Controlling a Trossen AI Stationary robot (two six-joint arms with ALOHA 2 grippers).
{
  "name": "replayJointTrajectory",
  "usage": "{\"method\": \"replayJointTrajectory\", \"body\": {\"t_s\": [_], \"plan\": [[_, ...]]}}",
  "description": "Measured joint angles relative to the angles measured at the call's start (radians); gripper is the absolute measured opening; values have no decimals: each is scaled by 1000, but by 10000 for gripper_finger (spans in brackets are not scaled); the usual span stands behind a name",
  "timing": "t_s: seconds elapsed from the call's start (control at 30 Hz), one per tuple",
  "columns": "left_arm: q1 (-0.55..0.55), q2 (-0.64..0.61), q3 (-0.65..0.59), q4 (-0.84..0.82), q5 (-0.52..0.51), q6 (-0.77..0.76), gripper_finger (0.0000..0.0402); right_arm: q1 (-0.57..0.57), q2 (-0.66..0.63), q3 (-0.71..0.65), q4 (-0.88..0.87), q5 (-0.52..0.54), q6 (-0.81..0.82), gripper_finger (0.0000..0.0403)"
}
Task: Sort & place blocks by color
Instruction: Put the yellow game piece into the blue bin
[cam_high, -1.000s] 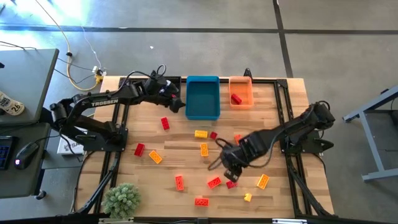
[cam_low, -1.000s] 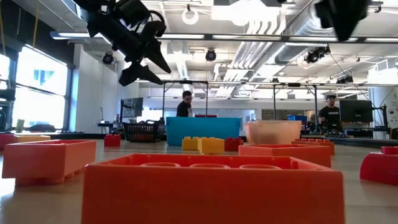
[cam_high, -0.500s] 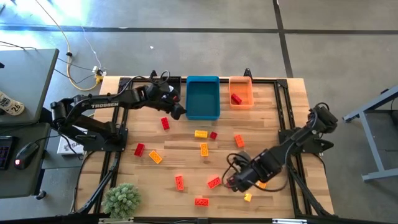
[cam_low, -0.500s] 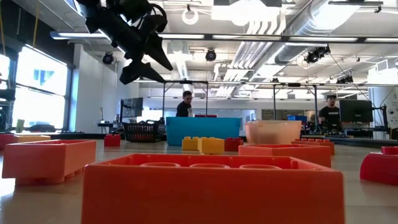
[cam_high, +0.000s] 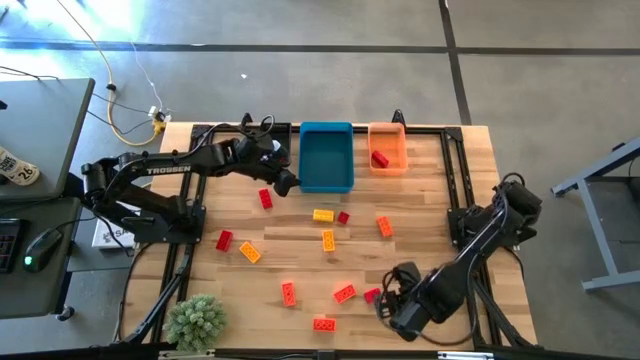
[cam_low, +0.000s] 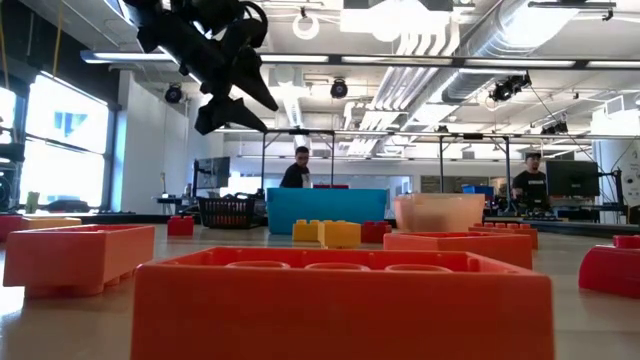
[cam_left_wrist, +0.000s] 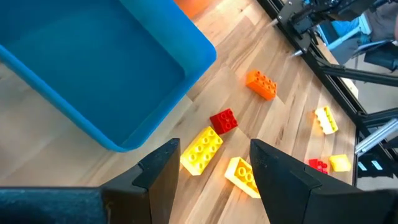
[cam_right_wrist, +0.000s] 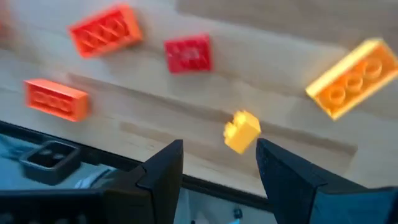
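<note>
Red, orange and yellow blocks lie scattered flat on the wooden table (cam_high: 300, 262), among them a yellow block (cam_high: 323, 214) and a red block (cam_high: 265, 198). One red block (cam_high: 379, 158) lies in the orange bin (cam_high: 387, 148). My left gripper (cam_high: 284, 181) (cam_left_wrist: 214, 180) (cam_low: 236, 96) hangs open in the air at the blue bin's (cam_high: 326, 157) near left corner. My right gripper (cam_high: 392, 304) (cam_right_wrist: 219, 167) is open and points down over the near right part of the table. It is above a small yellow block (cam_right_wrist: 241, 130), with a red block (cam_right_wrist: 188, 53) close by. Neither gripper has anything between its fingers.
A small green plant (cam_high: 197, 320) stands at the near left corner. Both bins sit side by side at the far edge. Black frame rails (cam_high: 470, 290) run along the table's left and right sides. In the low view, people and a black basket (cam_low: 228, 211) show beyond the table.
My right gripper has swung from the table's middle toward the near edge and a little to the right, sinking slightly, and its wrist has rolled strongly. My left gripper has shifted a little toward the near edge along the blue bin's left side. Both stay open; no block has moved.
</note>
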Motion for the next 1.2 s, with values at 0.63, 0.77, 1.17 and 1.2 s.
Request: {"method": "replayJointTrajectory", "body": {"t_s": [0.63, 0.77, 1.17, 1.2], "plan": [[0, 0, 0, 0, 0, 0, 184, 44, 159, 0, 47, -97, 101, 191], [0, 0, 0, 0, 4, 0, 184, 43, 181, 0, 57, -105, 120, 191], [0, 0, 0, 0, 21, 0, 184, 17, 201, -1, 53, -123, 128, 191], [0, 0, 0, 0, 21, 0, 184, 12, 203, -3, 57, -124, 128, 191]]}}
